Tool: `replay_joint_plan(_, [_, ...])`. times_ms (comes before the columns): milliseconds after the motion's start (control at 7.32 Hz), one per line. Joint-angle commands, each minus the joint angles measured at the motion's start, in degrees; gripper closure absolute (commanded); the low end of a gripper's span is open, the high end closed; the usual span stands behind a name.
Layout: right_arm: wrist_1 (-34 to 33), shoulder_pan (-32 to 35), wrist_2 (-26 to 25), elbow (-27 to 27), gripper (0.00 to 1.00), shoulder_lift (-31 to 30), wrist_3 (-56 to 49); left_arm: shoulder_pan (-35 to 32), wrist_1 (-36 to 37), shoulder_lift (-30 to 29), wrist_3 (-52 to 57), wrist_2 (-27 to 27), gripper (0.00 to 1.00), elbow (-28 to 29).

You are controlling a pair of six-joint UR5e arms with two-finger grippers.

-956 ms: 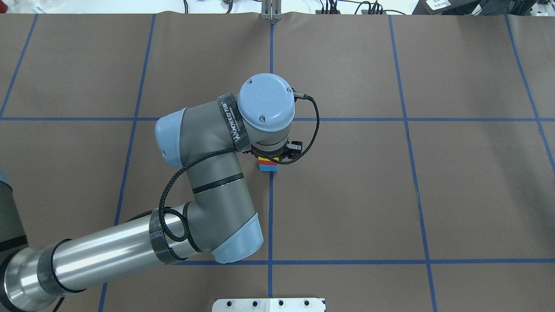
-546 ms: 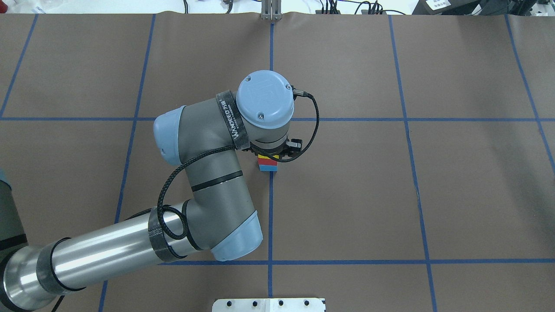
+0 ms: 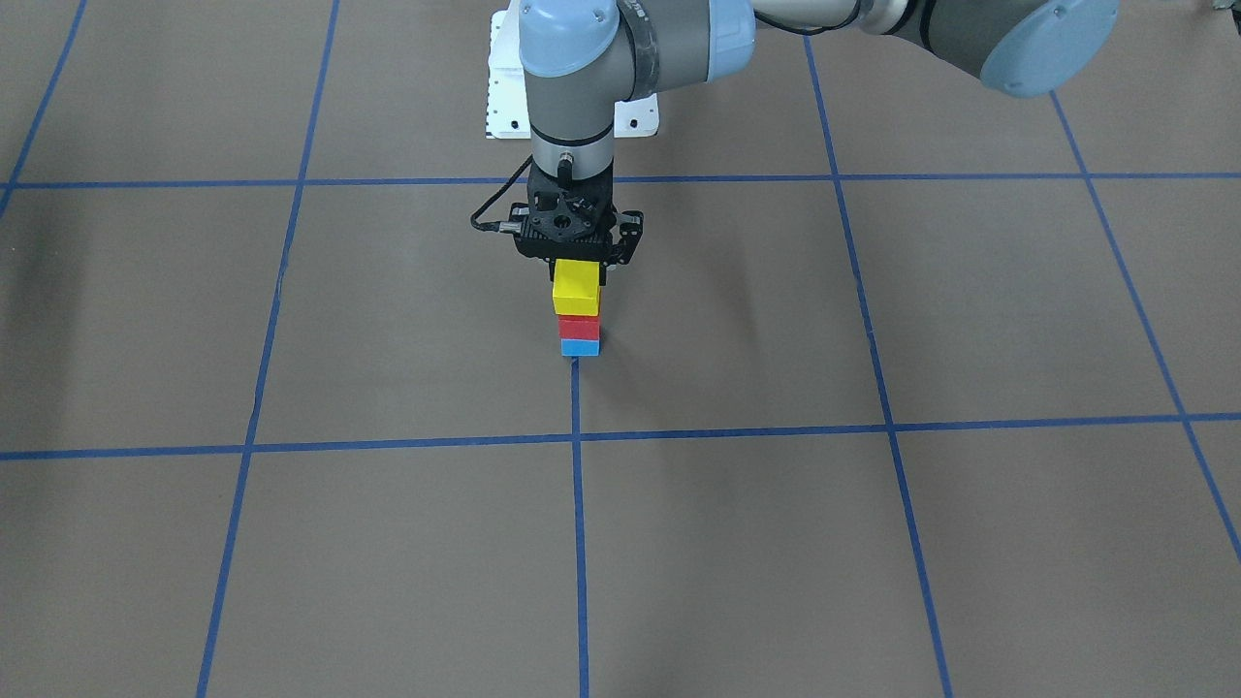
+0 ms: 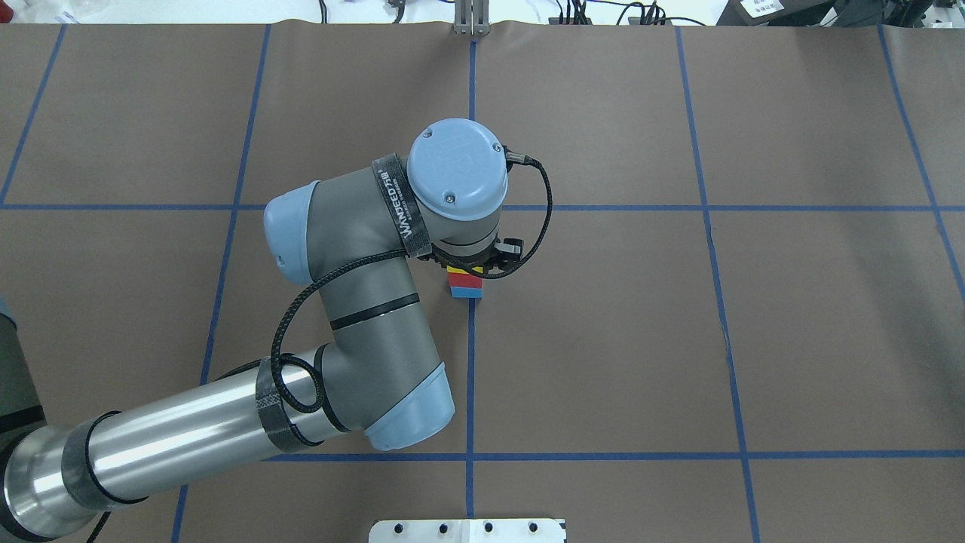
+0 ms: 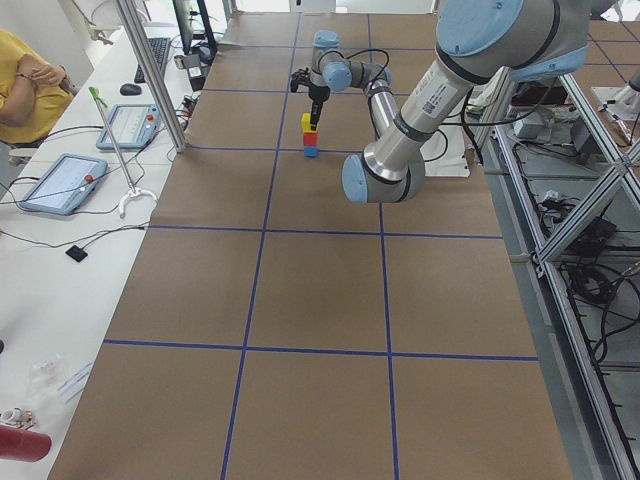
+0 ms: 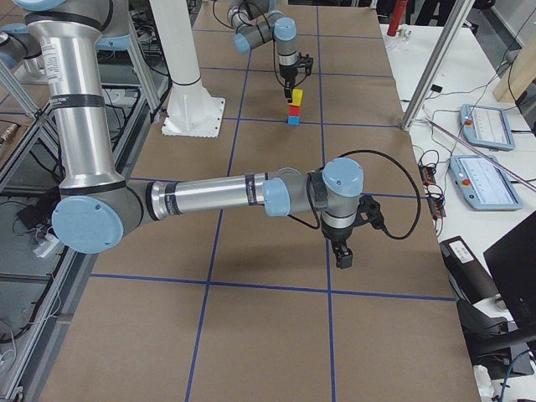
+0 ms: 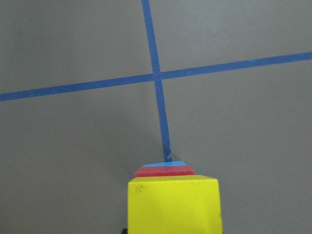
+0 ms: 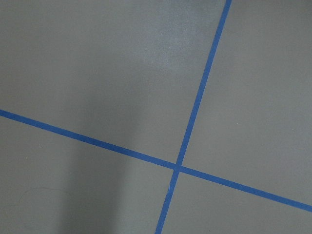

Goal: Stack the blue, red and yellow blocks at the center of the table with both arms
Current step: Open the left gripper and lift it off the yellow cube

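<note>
A stack stands at the table's centre on the blue tape line: blue block (image 3: 580, 347) at the bottom, red block (image 3: 579, 329) on it, yellow block (image 3: 576, 288) on top. My left gripper (image 3: 579, 262) holds the yellow block, with its jaws closed on it. In the left wrist view the yellow block (image 7: 173, 204) fills the bottom edge, with the red and blue edges showing beyond it. My right gripper (image 6: 344, 258) shows only in the exterior right view, low over bare table far from the stack. I cannot tell whether it is open or shut.
Blue tape lines (image 4: 471, 377) divide the brown table into squares. The white robot base plate (image 4: 467, 530) sits at the robot's side. A side bench holds tablets (image 5: 60, 180), and a person in yellow (image 5: 25, 80) sits beside it.
My left wrist has drifted slightly up and left in the overhead view, uncovering more of the stack. The yellow block has shifted slightly with it; the red and blue blocks have not moved.
</note>
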Motion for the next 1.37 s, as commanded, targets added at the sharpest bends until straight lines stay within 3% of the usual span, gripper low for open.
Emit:
replay_joint_plan(0, [0.00,0.06,0.00,-0.03,0.00,-0.01,0.00,0.06,-0.16,0.04,-0.10,0.00,0.44,0.01])
replay_joint_plan(683, [0.00,0.06,0.00,-0.03,0.00,0.08,0.00,-0.03,-0.16,0.12,-0.01,0.00,0.35,0.01])
replay_joint_plan(820, [0.00,0.06,0.00,-0.03,0.00,0.08,0.00,-0.03,-0.25,0.12,-0.01,0.00,0.30,0.01])
replay_joint_plan(956, [0.00,-0.03,0.00,-0.03,0.00,0.08,0.00,-0.11,-0.25,0.12,-0.01,0.00,0.05,-0.08])
replay_joint_plan(1230, [-0.17,0.06,0.00,-0.03,0.00,0.08,0.09,-1.94,0.36,0.12,0.07,-0.96,0.00,-2.26])
